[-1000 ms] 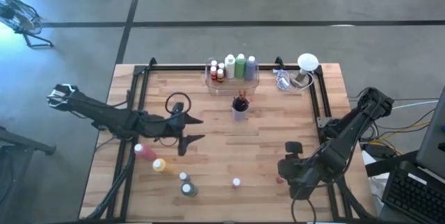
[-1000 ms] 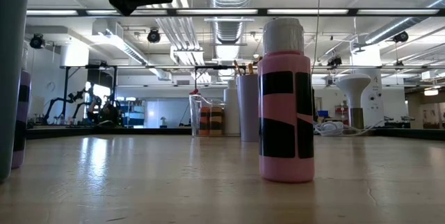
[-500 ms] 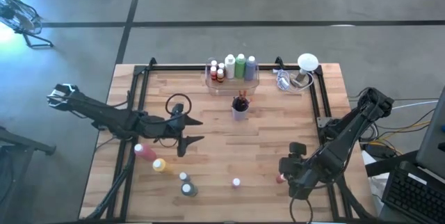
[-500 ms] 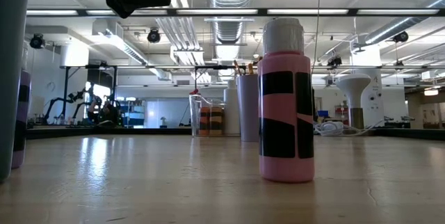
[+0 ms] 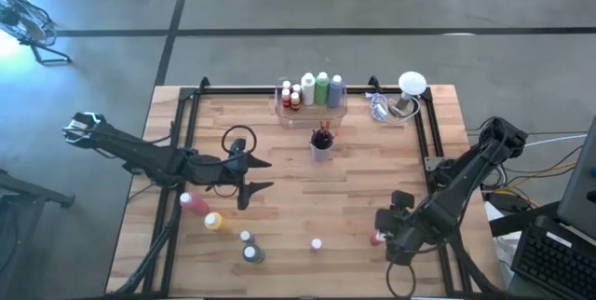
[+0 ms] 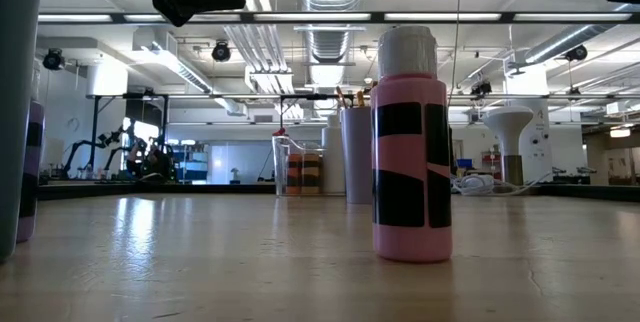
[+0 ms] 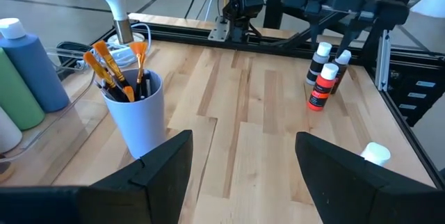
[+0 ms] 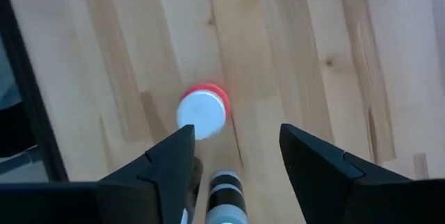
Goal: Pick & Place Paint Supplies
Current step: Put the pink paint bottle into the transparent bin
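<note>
facing brush cup (image 7: 135, 109), bottles (image 7: 325, 78)

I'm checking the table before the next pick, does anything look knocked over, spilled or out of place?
No spill or damage shows. The only untidy part is that several paint bottles stand loose near the front edge, such as the pink bottle, yellow bottle and red bottle, away from the clear bin holding the others.
</note>
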Action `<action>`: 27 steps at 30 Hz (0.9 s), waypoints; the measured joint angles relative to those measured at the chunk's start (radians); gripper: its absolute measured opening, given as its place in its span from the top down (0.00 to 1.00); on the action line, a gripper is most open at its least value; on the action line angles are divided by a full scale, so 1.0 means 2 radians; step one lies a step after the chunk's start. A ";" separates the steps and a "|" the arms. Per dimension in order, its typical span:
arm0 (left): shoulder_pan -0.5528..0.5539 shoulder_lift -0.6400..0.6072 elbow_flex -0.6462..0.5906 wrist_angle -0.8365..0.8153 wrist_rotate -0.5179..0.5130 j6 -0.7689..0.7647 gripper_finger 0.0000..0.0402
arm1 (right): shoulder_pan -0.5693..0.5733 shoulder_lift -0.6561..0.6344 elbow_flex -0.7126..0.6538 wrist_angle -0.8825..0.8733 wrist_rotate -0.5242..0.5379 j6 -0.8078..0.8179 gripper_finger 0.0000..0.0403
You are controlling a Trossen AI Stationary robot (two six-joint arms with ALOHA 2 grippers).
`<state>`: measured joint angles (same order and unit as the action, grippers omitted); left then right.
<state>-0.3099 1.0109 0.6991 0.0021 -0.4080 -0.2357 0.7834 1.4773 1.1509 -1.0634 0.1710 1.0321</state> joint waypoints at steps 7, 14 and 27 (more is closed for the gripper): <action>0.000 0.000 0.000 0.000 0.000 0.000 0.35 | 0.000 0.000 -0.027 0.053 -0.022 -0.004 0.43; 0.000 0.000 0.000 0.000 0.000 -0.001 0.35 | -0.001 0.000 -0.043 0.059 -0.024 -0.009 0.38; -0.038 -0.004 0.070 -0.153 0.003 -0.041 0.36 | -0.023 0.000 0.001 0.061 0.036 -0.119 0.41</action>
<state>-0.3861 1.0032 0.8395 -0.3037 -0.4019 -0.3169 0.7369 1.4773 1.1539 -0.9416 0.2422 0.7943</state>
